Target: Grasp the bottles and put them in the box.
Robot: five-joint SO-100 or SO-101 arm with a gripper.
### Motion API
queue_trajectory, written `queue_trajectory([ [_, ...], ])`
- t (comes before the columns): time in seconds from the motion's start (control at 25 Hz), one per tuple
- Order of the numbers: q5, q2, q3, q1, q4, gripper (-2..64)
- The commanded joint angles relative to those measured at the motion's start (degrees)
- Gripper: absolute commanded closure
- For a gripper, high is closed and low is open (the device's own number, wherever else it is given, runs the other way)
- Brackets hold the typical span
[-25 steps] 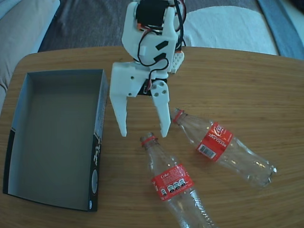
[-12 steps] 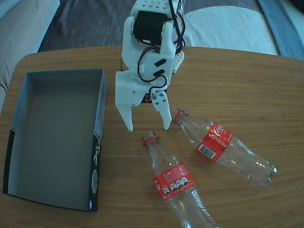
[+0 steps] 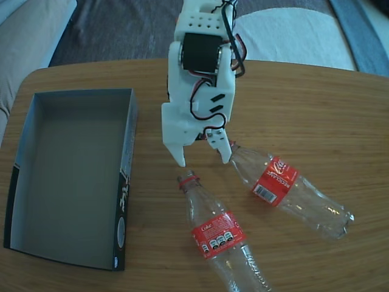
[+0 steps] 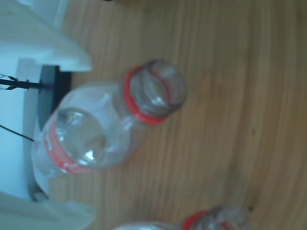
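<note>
Above the near bottle's [image 3: 213,228] neck, hand [image 3: 203,159] partly open, empty

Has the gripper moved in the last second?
Yes. In the fixed view the gripper has shifted right, away from the box, and its open fingers have stayed as far apart, now above the neck of the nearer bottle.

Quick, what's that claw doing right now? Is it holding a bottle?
Gripper: open, holding nothing; it hangs over the neck of the nearer bottle.
</note>
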Motion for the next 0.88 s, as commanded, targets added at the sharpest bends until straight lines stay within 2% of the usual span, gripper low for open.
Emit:
queue_trajectory([
  [0.0,0.3,-0.3,-4.6,-1.0,-0.3,27.5],
  [0.4,0.0,-8.5,-15.1,-1.1,-0.4,27.5],
  [0.84,-0.4,-12.4,-15.6,-3.7,0.5,27.5],
])
